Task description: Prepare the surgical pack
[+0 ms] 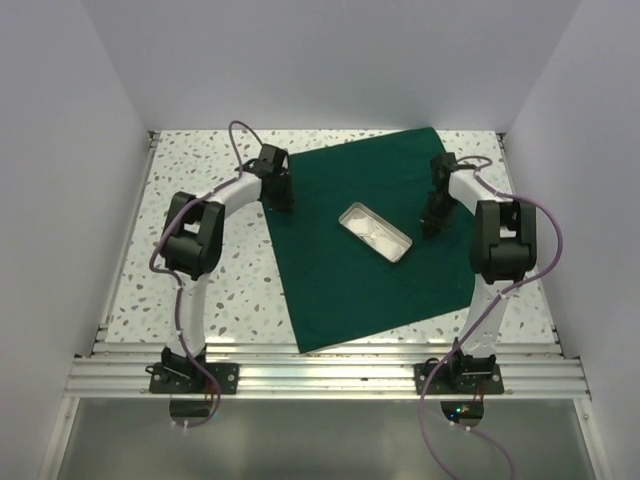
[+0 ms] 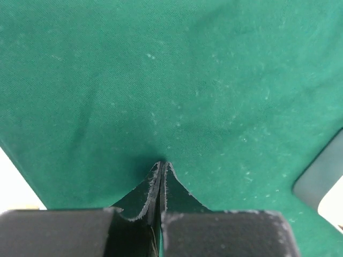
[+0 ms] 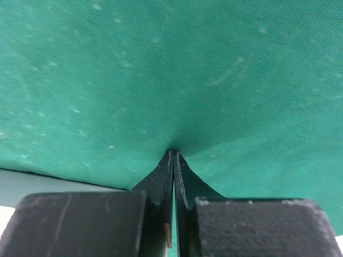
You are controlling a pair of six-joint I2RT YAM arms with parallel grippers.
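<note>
The surgical pack is a dark green cloth [image 1: 340, 290] spread flat as a broad sheet on the table. A shallow metal tray [image 1: 376, 231] lies on its middle. My left gripper [image 1: 284, 203] is down on the cloth near its left corner. In the left wrist view its jaws [image 2: 162, 163] are shut, and their tips pinch the cloth [image 2: 177, 80]. My right gripper [image 1: 431, 226] is down on the cloth just right of the tray. In the right wrist view its jaws [image 3: 173, 152] are shut, with the cloth [image 3: 177, 69] puckered at the tips.
The speckled white tabletop [image 1: 190, 170] shows left of the cloth. White walls close in the back and both sides. An aluminium rail [image 1: 320, 375] runs along the near edge with both arm bases. A tray corner [image 2: 321, 179] shows in the left wrist view.
</note>
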